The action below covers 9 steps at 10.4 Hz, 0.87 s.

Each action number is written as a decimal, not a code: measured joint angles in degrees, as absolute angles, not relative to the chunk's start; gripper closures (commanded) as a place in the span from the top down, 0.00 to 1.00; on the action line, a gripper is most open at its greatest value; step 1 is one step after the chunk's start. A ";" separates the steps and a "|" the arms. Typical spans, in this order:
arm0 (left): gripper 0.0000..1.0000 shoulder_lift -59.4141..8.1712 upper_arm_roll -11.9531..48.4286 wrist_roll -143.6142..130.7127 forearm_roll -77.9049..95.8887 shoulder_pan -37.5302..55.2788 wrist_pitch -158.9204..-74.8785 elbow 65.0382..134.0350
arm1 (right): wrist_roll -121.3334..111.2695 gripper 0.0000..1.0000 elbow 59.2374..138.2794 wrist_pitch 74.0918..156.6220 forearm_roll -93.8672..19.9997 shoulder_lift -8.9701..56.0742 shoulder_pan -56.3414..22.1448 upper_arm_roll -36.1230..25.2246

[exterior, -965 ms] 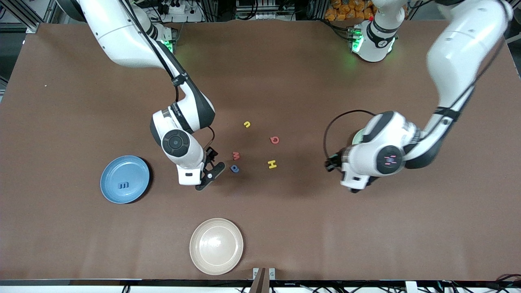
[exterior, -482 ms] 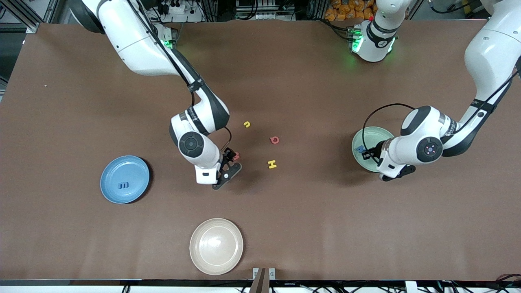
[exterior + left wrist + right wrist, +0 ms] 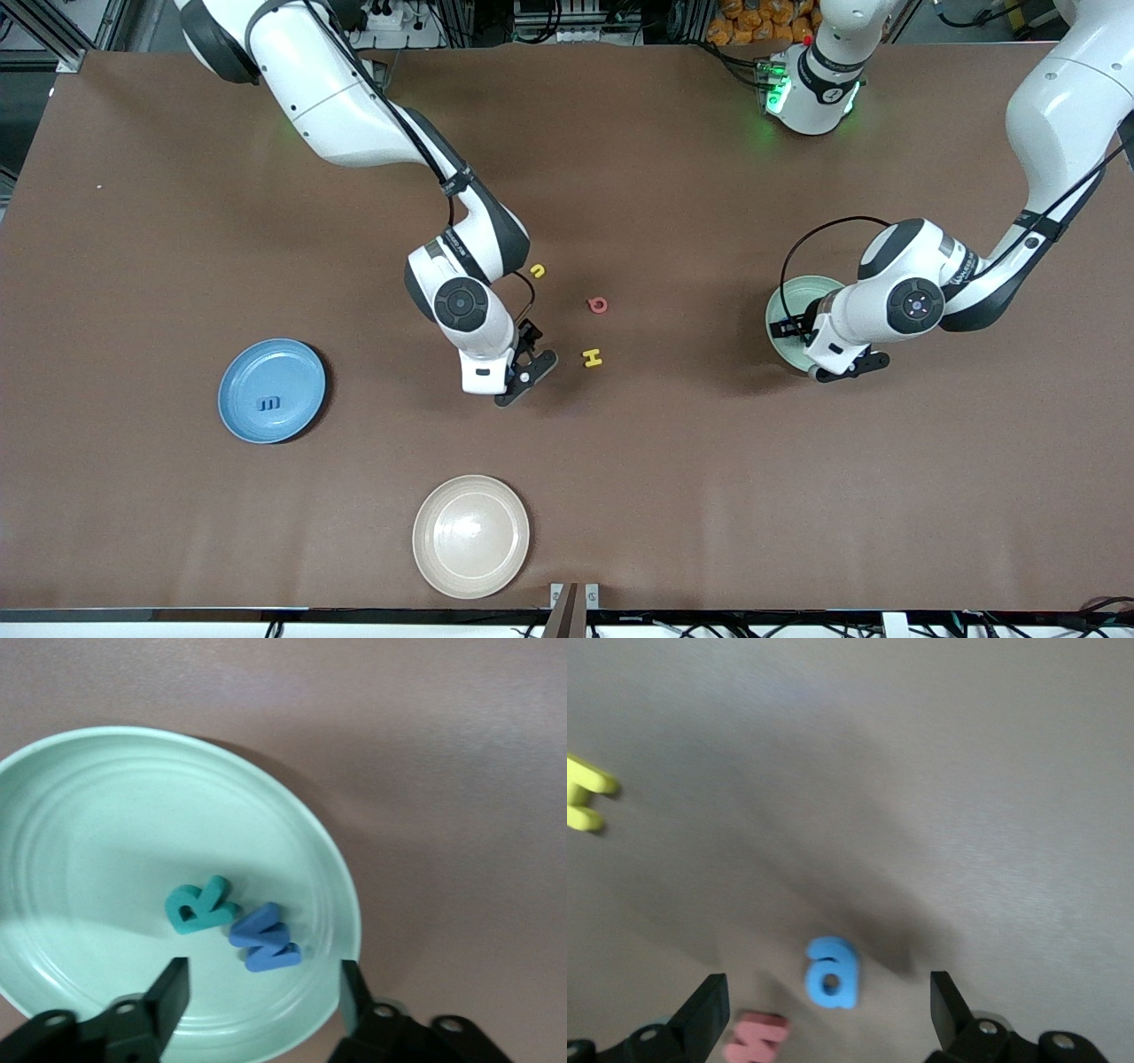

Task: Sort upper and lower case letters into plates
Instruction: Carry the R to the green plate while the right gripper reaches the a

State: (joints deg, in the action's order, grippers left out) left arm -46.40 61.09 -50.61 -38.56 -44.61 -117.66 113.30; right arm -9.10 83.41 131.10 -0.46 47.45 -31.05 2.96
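**Supervisor:** Where are your two grippers?

**Operator:** I see the left gripper (image 3: pixel 261 992) hanging over the pale green plate (image 3: pixel 791 298), which sits toward the left arm's end of the table (image 3: pixel 620 496). Its fingers (image 3: pixel 168 992) stand spread apart with nothing between them. In the left wrist view a teal R (image 3: pixel 199 904) and a blue W (image 3: pixel 264 939) lie flat inside the pale green plate (image 3: pixel 106 806), touching each other, just below the spread fingers.

**Supervisor:** And the right one?

**Operator:** The right gripper (image 3: pixel 828 1010) is over the middle of the table, fingers wide apart and gripping nothing. Through its wrist camera I see a blue a (image 3: pixel 832 972) lying on the table between the fingers, a pink letter (image 3: pixel 755 1038) just beside it, and a yellow H (image 3: pixel 586 796) farther off.

**Supervisor:** What else is loose?

**Operator:** From the front, the yellow H (image 3: pixel 592 357) lies beside the right gripper (image 3: pixel 524 368), toward the left arm's end. A red Q (image 3: pixel 598 306) lies farther from the camera than the H, and a yellow u (image 3: pixel 537 270) farther again, close to the right arm's wrist.

**Supervisor:** The plates?

**Operator:** The blue plate (image 3: pixel 292 421) sits toward the right arm's end, with one dark blue letter (image 3: pixel 267 404) in it; I can't read which. A cream plate (image 3: pixel 471 576) sits near the table's front edge.
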 measured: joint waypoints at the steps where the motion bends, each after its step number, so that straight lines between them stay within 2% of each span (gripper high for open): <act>1: 1.00 -46.40 61.43 -52.28 -38.56 -43.54 -117.79 112.81 | -8.73 1.00 83.40 131.10 0.23 47.56 -30.99 2.75; 6: 1.00 -46.41 61.46 -63.36 -38.56 -33.35 -117.88 109.85 | -6.81 1.00 83.27 131.42 1.07 48.84 -31.52 2.86; 7: 1.00 -46.45 61.14 -63.36 -38.56 -32.99 -117.88 109.46 | -6.55 0.39 83.26 131.84 1.21 48.95 -31.78 2.87; 8: 1.00 -46.59 61.02 -63.54 -38.56 -32.53 -117.88 109.03 | -6.45 0.00 83.25 132.06 1.25 48.98 -31.86 2.87; 9: 1.00 -46.66 60.78 -64.94 -38.56 -31.47 -117.88 108.59 | -6.42 0.00 83.23 132.27 1.26 49.00 -31.87 2.86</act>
